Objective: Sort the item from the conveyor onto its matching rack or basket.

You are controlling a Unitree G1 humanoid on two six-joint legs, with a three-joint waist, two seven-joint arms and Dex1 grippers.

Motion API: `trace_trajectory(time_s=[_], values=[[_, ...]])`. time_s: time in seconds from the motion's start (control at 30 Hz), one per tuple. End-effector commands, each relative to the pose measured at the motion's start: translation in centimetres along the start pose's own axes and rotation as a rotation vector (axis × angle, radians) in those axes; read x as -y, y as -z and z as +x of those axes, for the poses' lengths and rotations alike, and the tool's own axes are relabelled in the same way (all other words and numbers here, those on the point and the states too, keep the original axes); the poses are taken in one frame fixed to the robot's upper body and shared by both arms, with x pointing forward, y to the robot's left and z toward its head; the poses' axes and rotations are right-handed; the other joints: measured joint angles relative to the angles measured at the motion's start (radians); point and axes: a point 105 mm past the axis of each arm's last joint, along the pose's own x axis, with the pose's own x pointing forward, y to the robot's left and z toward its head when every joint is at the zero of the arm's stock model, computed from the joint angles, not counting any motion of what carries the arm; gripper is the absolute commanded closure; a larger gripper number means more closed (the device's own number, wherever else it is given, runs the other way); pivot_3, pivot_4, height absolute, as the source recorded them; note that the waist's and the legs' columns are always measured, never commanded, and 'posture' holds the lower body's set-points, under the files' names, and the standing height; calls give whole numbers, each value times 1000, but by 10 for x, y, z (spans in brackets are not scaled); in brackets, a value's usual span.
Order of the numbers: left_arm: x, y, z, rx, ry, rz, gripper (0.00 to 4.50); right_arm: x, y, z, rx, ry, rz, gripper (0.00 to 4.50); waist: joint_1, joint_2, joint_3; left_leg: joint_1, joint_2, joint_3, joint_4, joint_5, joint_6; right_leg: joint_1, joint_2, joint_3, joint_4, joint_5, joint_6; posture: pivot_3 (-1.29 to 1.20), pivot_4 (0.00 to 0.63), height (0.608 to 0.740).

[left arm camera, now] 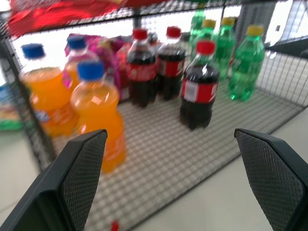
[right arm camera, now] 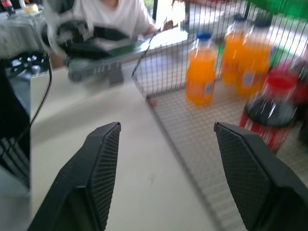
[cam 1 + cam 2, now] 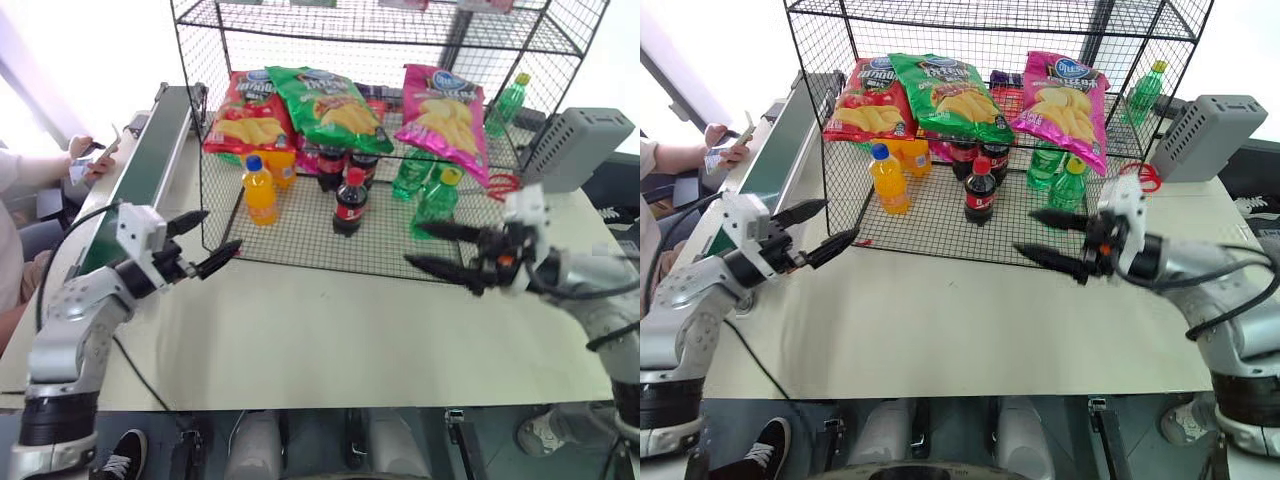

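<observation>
The item, a magenta-pink crisp bag (image 3: pixel 445 120), lies on a middle tier of the black wire rack (image 3: pixel 300 240), at its right side above the green bottles, with no gripper touching it. The conveyor (image 3: pixel 150 160) runs along the table's left edge, and no bag shows on its dark-green belt. My left gripper (image 3: pixel 220 232) hovers open over the table just off the rack's front left corner, pointing at the orange bottles. In front of the rack's right half, my right gripper (image 3: pixel 414 245) is open and empty, its fingers (image 2: pixel 98 163) spread wide.
A red crisp bag (image 3: pixel 245 115) and a green one (image 3: pixel 325 100) lie beside the pink bag. Orange bottles (image 3: pixel 258 190), cola bottles (image 3: pixel 349 202) and green bottles (image 3: pixel 435 200) stand on the bottom tier. A grey slatted box (image 3: pixel 575 145) sits right. A person's hand (image 3: pixel 85 150) is beside the conveyor.
</observation>
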Motion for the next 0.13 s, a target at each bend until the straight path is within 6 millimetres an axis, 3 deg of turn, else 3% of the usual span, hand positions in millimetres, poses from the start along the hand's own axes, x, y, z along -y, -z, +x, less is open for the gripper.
trace_trajectory(time_s=[0.03,0.13], values=[[-2,-16,-11,30,-11,53,0,1,-17,-1,71,23,-47,8,-1,0,0,0,0,0,0,0,0,0,0,0,1,0,0,0,150,740],[-6,-14,-22,-1,-35,61,0,13,-13,-7,16,66,-145,8,0,0,0,1,0,-1,0,0,0,0,1,0,1,0,-1,0,150,740]])
